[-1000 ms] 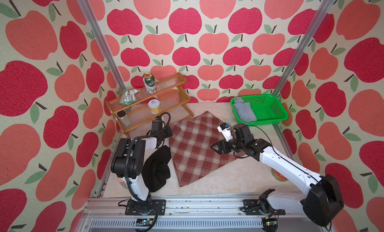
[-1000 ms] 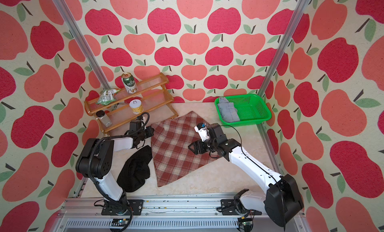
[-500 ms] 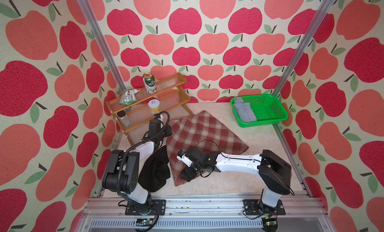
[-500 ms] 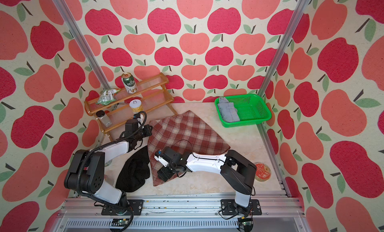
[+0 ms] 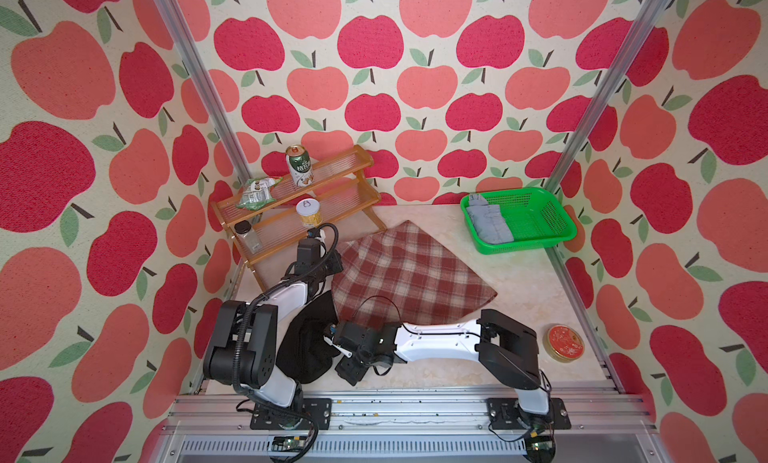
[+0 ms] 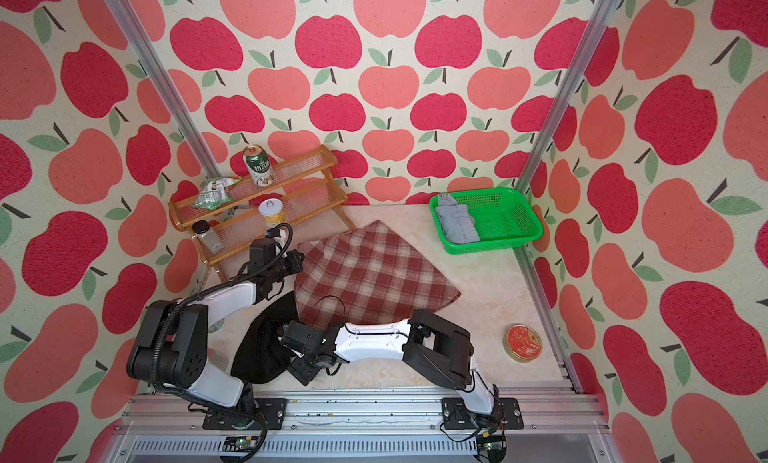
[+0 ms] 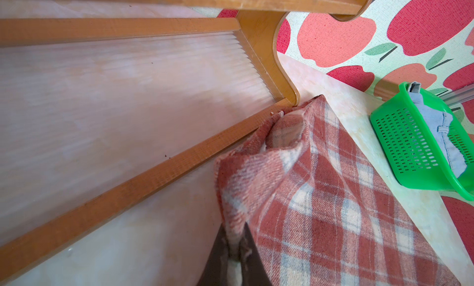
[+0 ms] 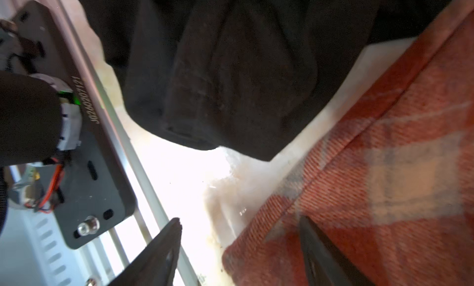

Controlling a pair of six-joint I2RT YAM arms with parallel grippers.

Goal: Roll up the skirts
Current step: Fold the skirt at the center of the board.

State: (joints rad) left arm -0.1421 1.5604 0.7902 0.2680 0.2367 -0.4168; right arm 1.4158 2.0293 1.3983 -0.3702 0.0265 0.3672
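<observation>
Apple-patterned walls close in a pale marbled bench [image 5: 519, 299] with a wooden shelf rack [image 5: 291, 207] at the upper left of both top views and a green mesh basket [image 5: 552, 232] at the upper right. By my judgement roughly one third of the job is done: the light blue denim skirt [image 5: 488, 224] already lies as a compact bundle inside the basket, though whether it is truly rolled or only folded I cannot tell. The plaid skirt [image 5: 407, 274] is spread flat mid-frame, unrolled, one corner bunched against the rack foot. The left end effector [image 7: 234, 248] is clamped narrow on that skirt's edge, cloth pinched between its dark fingers [image 7: 251, 256] in the left wrist view. The right end effector [image 8: 241, 248] stands wide, its jaws straddling the plaid hem corner with nothing gripped yet. The black skirt [image 5: 305, 344] lies crumpled at lower left centre, just beside the plaid one, untouched. So two skirts remain to be rolled, the plaid one apparently in hand first.
</observation>
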